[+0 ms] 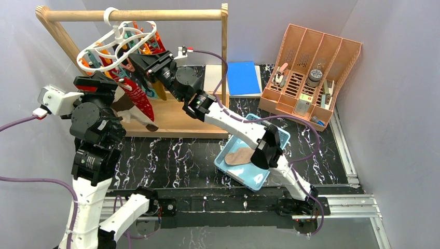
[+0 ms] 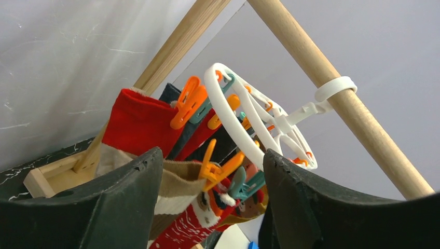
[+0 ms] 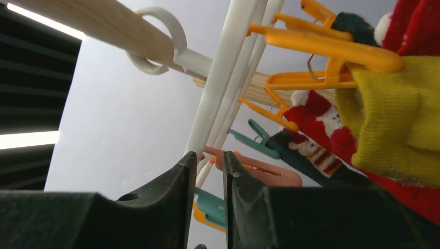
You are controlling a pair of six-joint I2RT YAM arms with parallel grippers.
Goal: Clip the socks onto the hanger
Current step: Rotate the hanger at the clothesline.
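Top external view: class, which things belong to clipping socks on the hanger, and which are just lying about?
Job: white ring hanger, red patterned sock, tan sock, light blue tray.
Lying about: orange desk organiser, blue pad.

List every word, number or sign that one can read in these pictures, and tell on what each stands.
No text can be read in any view.
On the red sock: white marks only, a pattern with no legible letters.
On the small items in the peach organiser: any labels are too small to read.
On the blue pad: no print is visible.
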